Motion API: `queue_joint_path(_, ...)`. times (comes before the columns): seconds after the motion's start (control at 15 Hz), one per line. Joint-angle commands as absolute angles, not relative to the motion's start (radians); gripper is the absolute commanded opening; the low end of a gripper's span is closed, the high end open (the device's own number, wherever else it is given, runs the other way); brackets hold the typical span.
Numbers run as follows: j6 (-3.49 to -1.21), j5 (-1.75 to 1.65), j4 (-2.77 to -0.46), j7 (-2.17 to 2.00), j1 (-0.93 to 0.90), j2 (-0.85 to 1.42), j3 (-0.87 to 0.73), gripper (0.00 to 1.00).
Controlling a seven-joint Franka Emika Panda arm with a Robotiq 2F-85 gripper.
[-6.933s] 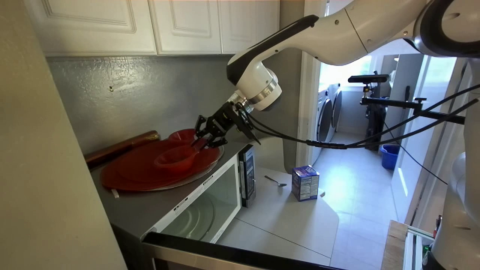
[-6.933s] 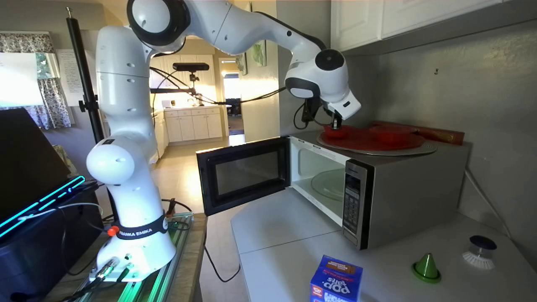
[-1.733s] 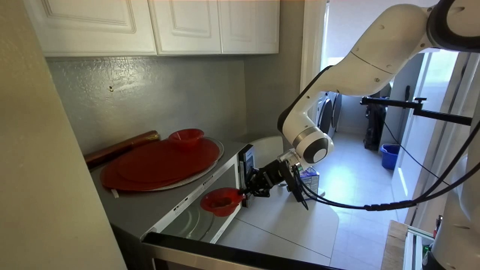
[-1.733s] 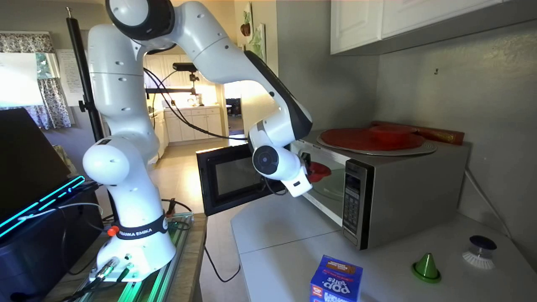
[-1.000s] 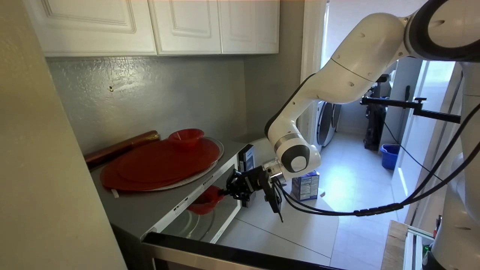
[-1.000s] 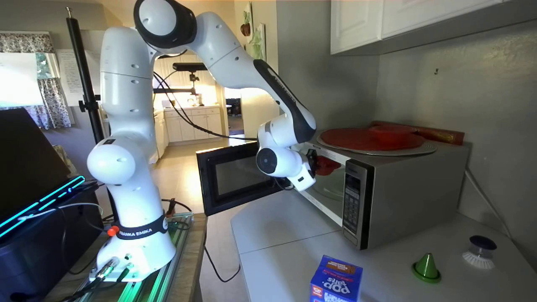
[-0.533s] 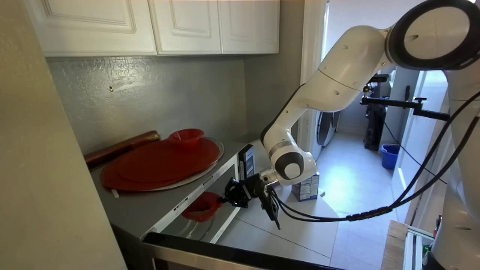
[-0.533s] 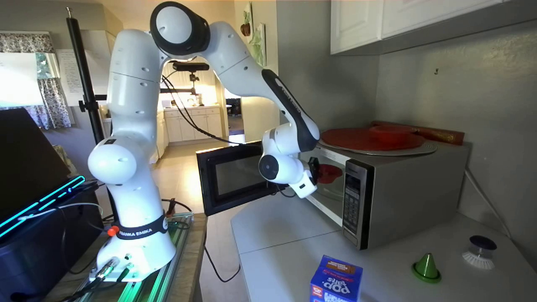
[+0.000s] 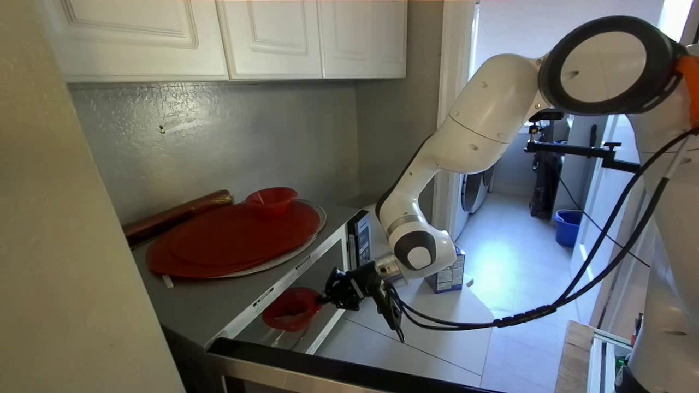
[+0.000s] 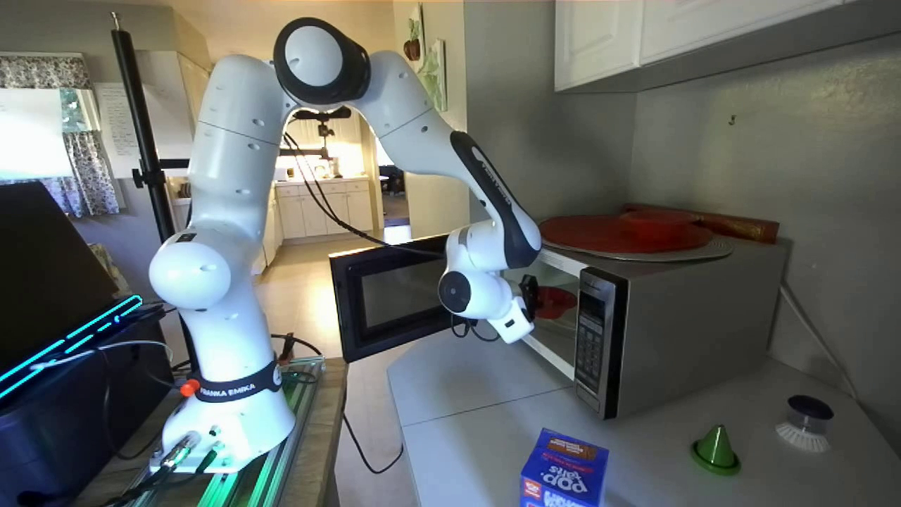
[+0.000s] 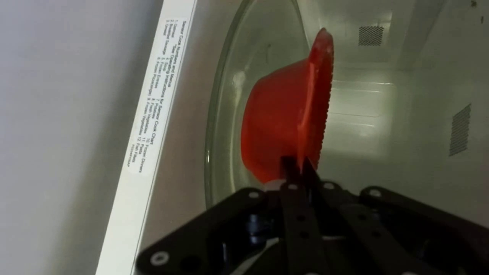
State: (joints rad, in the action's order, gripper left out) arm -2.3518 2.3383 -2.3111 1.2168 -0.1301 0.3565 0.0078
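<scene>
In the wrist view my gripper (image 11: 300,167) is shut on the rim of a red bowl (image 11: 269,122), one finger on each side of the rim. Both exterior views show this bowl (image 9: 291,311) inside the cavity of the open microwave (image 10: 693,338), above the glass turntable (image 11: 221,152). Whether it touches the glass, I cannot tell. In the wrist view the bowl appears turned on its side. From an exterior view, the gripper (image 9: 323,299) is at the microwave's opening; the wrist hides much of it elsewhere.
On top of the microwave lie red flat discs (image 9: 218,240), another red bowl (image 9: 271,199) and a long roll (image 9: 180,215). The microwave door (image 10: 408,296) stands swung out. A blue box (image 10: 565,465), a green cone (image 10: 716,449) and a brush (image 10: 806,422) sit on the counter.
The gripper has brought the bowl from the microwave's top down to its opening. Over the last second both have moved only a little lower, the grip staying shut.
</scene>
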Motion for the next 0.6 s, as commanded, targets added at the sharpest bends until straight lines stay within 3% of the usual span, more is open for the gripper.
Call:
queue_joint_path(0.0,-2.349,2.335,-2.31,1.21,-0.145,0.358,-0.008,0.04)
queue_joint_path(0.53,-2.341,2.493,-2.232,1.277,-0.172,0.427,-0.009,0.01)
